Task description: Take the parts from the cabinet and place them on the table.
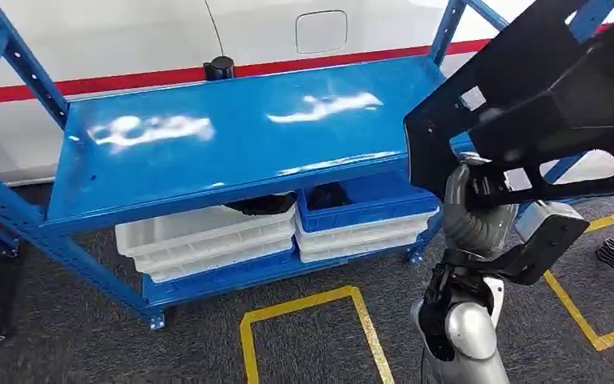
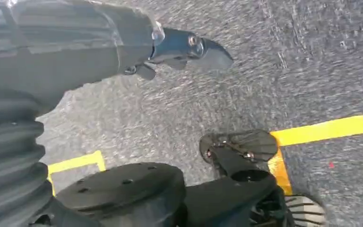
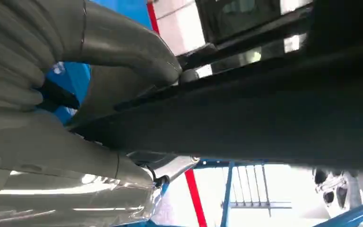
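Here the right hand [image 1: 470, 210] is raised at the right of the head view and grips the lower edge of a large flat black plastic part [image 1: 528, 96] with cut-out openings; the panel rises from the hand and leans up and outward, filling the space above and beside it. In the right wrist view the grey thumb [image 3: 127, 47] presses on one face of the panel's dark edge [image 3: 246, 118] (the other fingers are hidden behind it). The panel's near corner overhangs the right end of the glossy blue metal shelf top [image 1: 240, 136], which lies just beside the hand and spreads away from it bare and wide. Below that top, two stacks of white and blue plastic bins [image 1: 208, 240] sit on the lower shelf, with dark items in them too small to tell. The left hand [image 2: 75, 47] hangs over grey carpet [image 2: 288, 56]; its dark fingertip [image 2: 203, 49] holds nothing, but how far the fingers are spread cannot be told. Yellow tape lines [image 1: 312, 308] mark the carpet below the right hand, and a white wall with a red stripe [image 1: 128, 80] stands behind the shelf.
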